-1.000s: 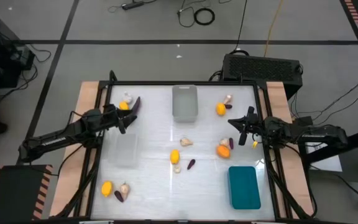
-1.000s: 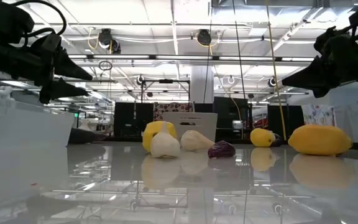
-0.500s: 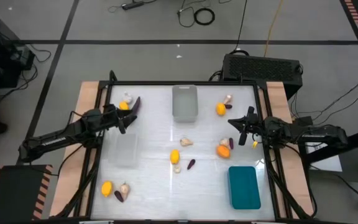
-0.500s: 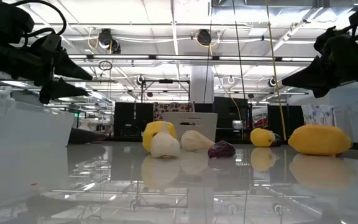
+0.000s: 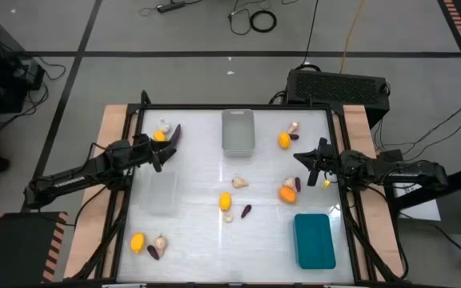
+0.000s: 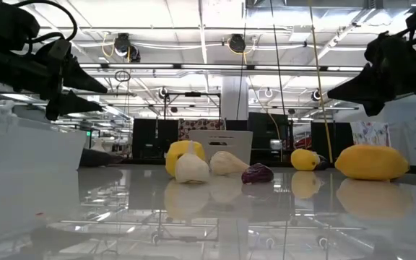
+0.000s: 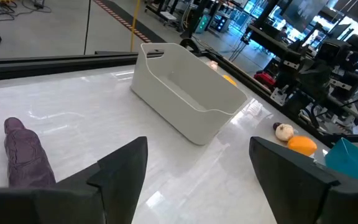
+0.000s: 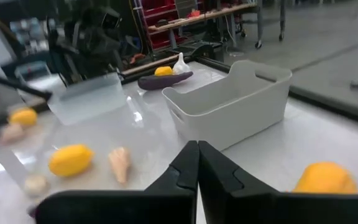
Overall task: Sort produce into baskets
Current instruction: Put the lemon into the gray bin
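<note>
Three small rectangular bins: grey [image 5: 238, 132], clear [image 5: 159, 193], teal [image 5: 314, 240]. Left tool [image 5: 158, 157] spread wide, empty; right tool [image 5: 311, 173] pinched closed, empty.

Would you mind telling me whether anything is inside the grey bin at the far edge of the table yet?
The grey bin looks empty: the high view shows bare floor, and the left wrist view shows bare inner walls; its near wall hides part of the bottom.

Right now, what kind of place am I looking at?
Probably a robotics lab or workshop: two arms work at a table on a bare concrete floor, cables trail about, and equipment racks stand under an open industrial ceiling.
</note>
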You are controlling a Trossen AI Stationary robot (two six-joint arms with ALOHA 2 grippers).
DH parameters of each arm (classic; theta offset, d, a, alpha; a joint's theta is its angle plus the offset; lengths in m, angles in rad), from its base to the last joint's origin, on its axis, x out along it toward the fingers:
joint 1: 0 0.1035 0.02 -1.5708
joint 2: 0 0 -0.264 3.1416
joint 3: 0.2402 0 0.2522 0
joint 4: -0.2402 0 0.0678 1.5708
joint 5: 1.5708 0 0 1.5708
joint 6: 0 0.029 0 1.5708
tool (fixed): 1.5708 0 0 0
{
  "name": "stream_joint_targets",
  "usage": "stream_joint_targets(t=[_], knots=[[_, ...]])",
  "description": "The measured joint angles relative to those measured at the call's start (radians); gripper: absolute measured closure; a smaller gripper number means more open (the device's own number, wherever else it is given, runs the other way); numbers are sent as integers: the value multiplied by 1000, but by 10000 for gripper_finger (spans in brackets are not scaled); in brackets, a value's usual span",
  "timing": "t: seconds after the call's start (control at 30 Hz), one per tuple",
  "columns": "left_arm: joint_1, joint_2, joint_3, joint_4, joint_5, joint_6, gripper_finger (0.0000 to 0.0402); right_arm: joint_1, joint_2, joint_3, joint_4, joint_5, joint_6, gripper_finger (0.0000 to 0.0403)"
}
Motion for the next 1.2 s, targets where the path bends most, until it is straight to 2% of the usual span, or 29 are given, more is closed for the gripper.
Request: stream_joint_targets(t=[0.1, 0.23, 0.43, 0.5, 0.6, 0.73, 0.87, 1.03, 1.2], knots=[[0, 0, 0, 0, 0, 0, 114, 0, 0, 0, 2, 0, 91, 403], [0, 0, 0, 2, -1, -12, 114, 0, 0, 0, 8, 0, 107, 403], [0, 0, 0, 56, -23, -236, 114, -2, 0, 0, 13, 26, 162, 401], [0, 0, 0, 82, -32, -269, 114, -2, 0, 0, 26, 49, 163, 391], [0, 0, 0, 131, -77, -196, 114, -2, 11, 0, 87, 75, 161, 360], [0, 0, 0, 183, -124, -128, 114, -13, 48, 36, 136, 109, 109, 298], [-3, 3, 0, 279, -85, -39, 114, -33, 121, 104, 135, 109, 91, 235], [-2, 11, 1, 394, -75, 58, 114, -50, 257, 228, 59, 111, 80, 181], [0, 29, 17, 417, -37, 169, 114, -63, 432, 406, -152, 112, 86, 160]])
